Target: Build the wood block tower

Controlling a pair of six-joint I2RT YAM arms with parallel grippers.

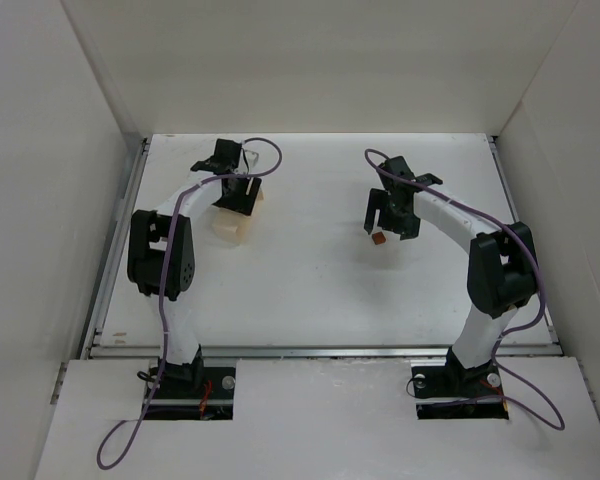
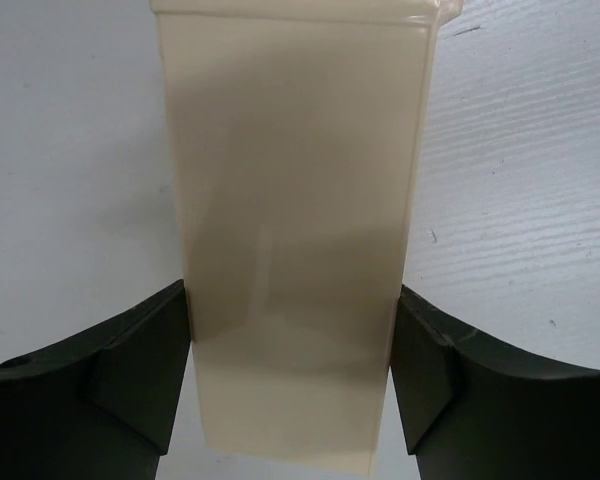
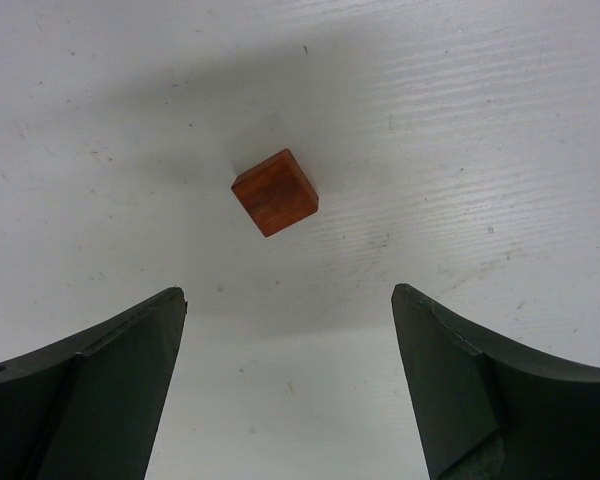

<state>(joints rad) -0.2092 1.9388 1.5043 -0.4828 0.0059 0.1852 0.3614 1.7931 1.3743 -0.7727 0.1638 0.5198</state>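
Now the left gripper point(image 2: 290, 292) sits astride a tan block point(image 2: 295, 170) at the far left of the table point(image 1: 310, 290). In the left wrist view its two dark fingers point(image 2: 130, 370) lie flush against the block's long sides, one on each. No gap shows between finger and wood, so the jaws are clamped on the block. The block is a pale, smooth oblong that runs lengthwise away from the wrist camera, reaching past the fingertips toward the top of that view. From overhead, part of it shows just under the gripper, and it seems to rest on the table. Whether it is lifted at all cannot be told.

The right gripper point(image 3: 288, 293) hangs over the far right part of the table with its jaws spread wide and nothing between them. A small orange cube point(image 3: 275, 192) lies on the white surface just ahead of the fingertips. It is roughly centred between them but outside the gap, turned so one corner points back toward the gripper. The cube touches neither finger and lies well apart from the tan block. White walls point(image 1: 40, 200) enclose the table on three sides.
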